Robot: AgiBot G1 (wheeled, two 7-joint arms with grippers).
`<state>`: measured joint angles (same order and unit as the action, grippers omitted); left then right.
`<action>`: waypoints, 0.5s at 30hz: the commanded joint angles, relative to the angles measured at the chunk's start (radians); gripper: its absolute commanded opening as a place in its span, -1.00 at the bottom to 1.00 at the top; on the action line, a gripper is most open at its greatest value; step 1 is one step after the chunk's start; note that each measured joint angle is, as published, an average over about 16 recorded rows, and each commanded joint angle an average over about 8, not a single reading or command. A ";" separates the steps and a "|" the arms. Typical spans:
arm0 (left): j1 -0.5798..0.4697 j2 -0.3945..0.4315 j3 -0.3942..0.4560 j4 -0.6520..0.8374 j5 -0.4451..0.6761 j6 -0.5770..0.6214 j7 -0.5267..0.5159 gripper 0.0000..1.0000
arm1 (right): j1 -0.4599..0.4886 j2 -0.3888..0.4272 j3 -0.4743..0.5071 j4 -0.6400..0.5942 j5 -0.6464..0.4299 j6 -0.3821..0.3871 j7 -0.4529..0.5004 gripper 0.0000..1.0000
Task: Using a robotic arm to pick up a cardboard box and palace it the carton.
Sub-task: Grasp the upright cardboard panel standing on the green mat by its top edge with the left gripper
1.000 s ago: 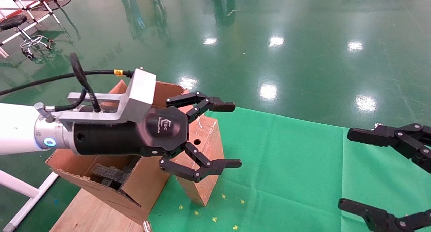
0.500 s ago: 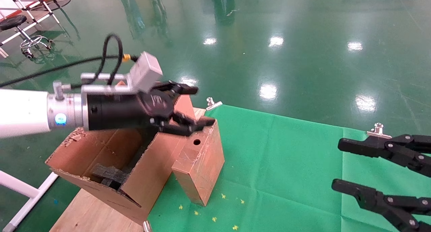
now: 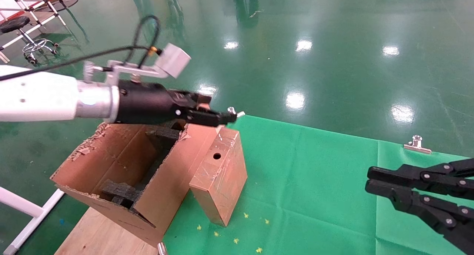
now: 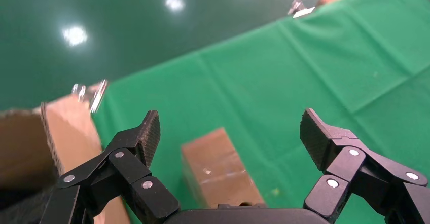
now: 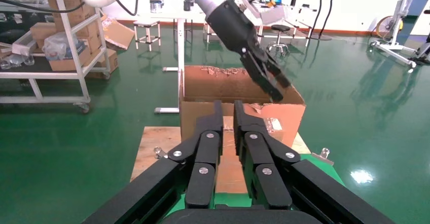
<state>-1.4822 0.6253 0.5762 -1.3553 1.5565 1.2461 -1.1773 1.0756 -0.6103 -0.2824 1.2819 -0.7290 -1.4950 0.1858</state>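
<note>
1. The robotic arm [image 3: 44, 96] reaches in over the carton [image 3: 122, 173], its left gripper [image 3: 218, 116] hovering just above the carton's raised flap nearest the cardboard box.
2. In the left wrist view, the left gripper [image 4: 230, 138] has its fingers [image 4: 144, 133] spread wide and grips nothing.
3. The cardboard box [image 3: 220, 177] stands beside the carton's outer wall, resting on the green cloth [image 3: 314, 181], its round hole facing up.
4. Black foam [image 3: 118, 192] lies inside the carton.
5. The right gripper [image 3: 370, 179] waits well away from the carton across the cloth, fingers nearly pressed together and empty.
6. A silver clip [image 3: 416, 144] pins the cloth's far edge, beyond the right gripper.
</note>
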 commanded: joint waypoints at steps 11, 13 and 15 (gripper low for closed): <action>-0.131 0.112 0.113 -0.004 0.195 0.147 -0.261 1.00 | 0.000 0.000 -0.001 0.000 0.001 0.000 0.000 -1.00; -0.138 0.126 0.124 -0.005 0.208 0.164 -0.293 1.00 | 0.000 0.000 -0.001 0.000 0.001 0.000 -0.001 -1.00; -0.142 0.136 0.134 -0.005 0.218 0.178 -0.316 1.00 | 0.000 0.000 -0.001 0.000 0.001 0.001 -0.001 -1.00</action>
<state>-1.6175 0.7579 0.7097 -1.3602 1.7721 1.4200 -1.4822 1.0758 -0.6098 -0.2835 1.2819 -0.7282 -1.4944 0.1852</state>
